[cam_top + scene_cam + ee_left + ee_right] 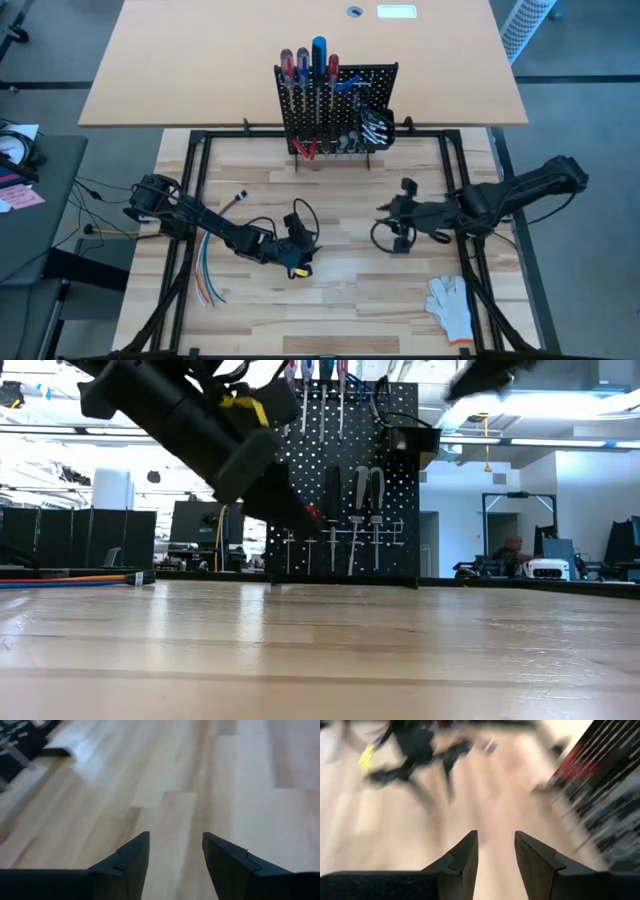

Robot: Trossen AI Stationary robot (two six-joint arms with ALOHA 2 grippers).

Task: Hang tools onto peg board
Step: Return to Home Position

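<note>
While the small red, blue and silver hand tools [302,64] hang on the upright black holed peg board [385,80] at 12 o'clock, the left gripper [175,836] and right gripper [496,834] hover empty, fingers apart, over the middle of the wooden table [340,300]

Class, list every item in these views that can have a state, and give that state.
left gripper, open and empty above the table.
right gripper, open and empty above the table.
peg board, upright, tools hung on it.
screwdrivers, hanging along the board's top.
red-handled pliers, hanging at the board's lower left.
white glove, lying on the table.
coloured wires, lying on the table.
</note>
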